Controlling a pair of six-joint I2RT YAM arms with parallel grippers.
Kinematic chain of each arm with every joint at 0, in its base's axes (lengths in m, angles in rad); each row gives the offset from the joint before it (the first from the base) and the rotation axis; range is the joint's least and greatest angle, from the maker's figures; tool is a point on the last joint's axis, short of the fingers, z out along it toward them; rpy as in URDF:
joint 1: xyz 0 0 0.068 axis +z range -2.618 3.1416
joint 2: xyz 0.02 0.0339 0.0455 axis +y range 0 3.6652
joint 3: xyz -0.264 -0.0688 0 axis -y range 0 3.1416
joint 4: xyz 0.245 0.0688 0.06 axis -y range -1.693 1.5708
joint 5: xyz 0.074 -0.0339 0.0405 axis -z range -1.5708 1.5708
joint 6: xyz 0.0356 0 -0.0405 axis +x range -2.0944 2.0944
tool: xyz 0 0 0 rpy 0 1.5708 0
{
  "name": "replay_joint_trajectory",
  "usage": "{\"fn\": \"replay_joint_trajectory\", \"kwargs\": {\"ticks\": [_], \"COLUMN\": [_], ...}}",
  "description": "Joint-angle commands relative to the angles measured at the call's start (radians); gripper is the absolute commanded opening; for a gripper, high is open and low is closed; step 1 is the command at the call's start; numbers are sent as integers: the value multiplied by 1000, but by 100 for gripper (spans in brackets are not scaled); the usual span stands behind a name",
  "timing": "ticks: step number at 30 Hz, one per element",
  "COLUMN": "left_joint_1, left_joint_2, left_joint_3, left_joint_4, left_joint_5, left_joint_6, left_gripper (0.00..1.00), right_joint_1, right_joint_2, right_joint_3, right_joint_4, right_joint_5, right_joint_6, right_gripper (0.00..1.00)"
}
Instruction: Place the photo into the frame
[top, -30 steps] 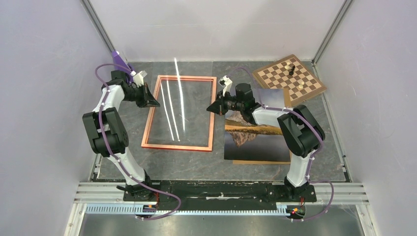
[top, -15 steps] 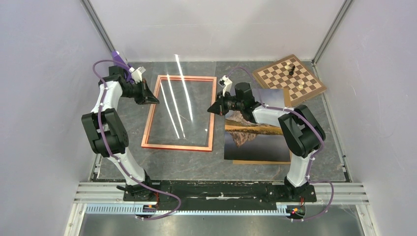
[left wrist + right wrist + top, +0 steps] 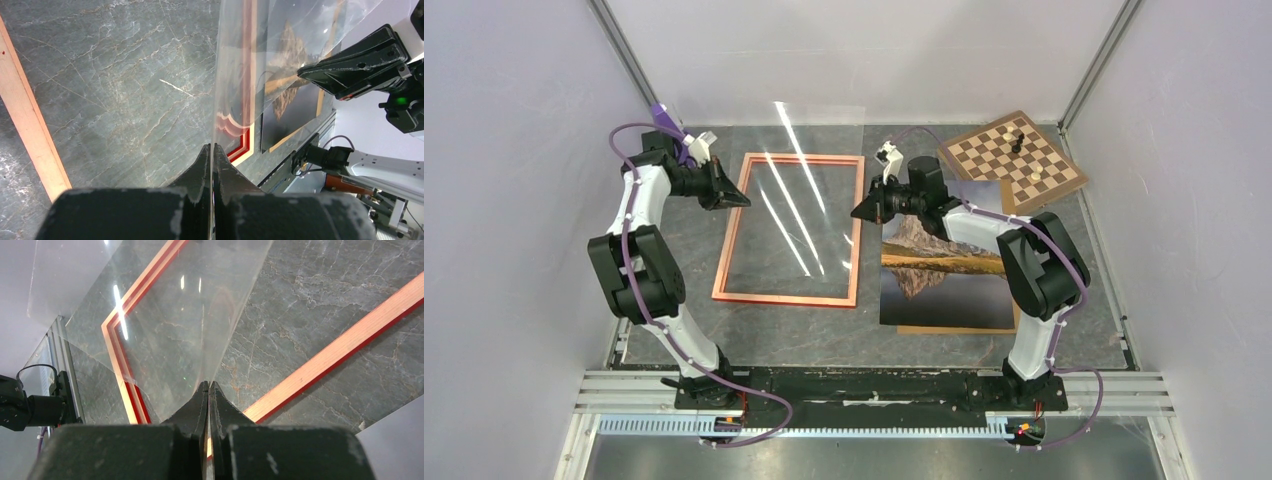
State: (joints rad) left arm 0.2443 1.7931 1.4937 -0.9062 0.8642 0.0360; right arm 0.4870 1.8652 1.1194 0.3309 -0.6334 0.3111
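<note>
Here left tool (image 3: pixel 742 201) and right tool (image 3: pixel 857 213) pinch clear sheet (image 3: pixel 809 165) above frame (image 3: pixel 786 298)

the left arm (image 3: pixel 649 195) and the right arm (image 3: pixel 969 230) are showing smooth white link shells between chunky black joint housings. a purple cable (image 3: pixel 679 340) is running along each arm, pinned down by small white ties. the left tool (image 3: pixel 211 147) and the right tool (image 3: pixel 208 385) are showing matte black, wedge-shaped fingers with scuffed grey edges.
</note>
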Motion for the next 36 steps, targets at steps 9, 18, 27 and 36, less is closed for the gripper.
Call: {"fn": "replay_joint_trajectory", "kwargs": {"ticks": [9, 18, 27, 36], "left_joint_1": [-8, -9, -9, -8], "left_joint_2": [-29, -14, -28, -20], "left_joint_3": [106, 143, 100, 99], "left_joint_4": [-81, -160, -160, -160], "left_joint_5": [15, -22, -24, -36], "left_joint_6": [-61, -46, -38, -6], "left_gripper": [2, 2, 2, 2], "right_joint_1": [2, 2, 2, 4], "right_joint_2": [7, 26, 25, 6], "right_joint_3": [74, 69, 62, 28], "right_joint_4": [-1, -39, -74, -87], "right_joint_5": [-43, -25, -16, -3], "right_joint_6": [67, 72, 60, 43], "right_gripper": [0, 0, 0, 0]}}
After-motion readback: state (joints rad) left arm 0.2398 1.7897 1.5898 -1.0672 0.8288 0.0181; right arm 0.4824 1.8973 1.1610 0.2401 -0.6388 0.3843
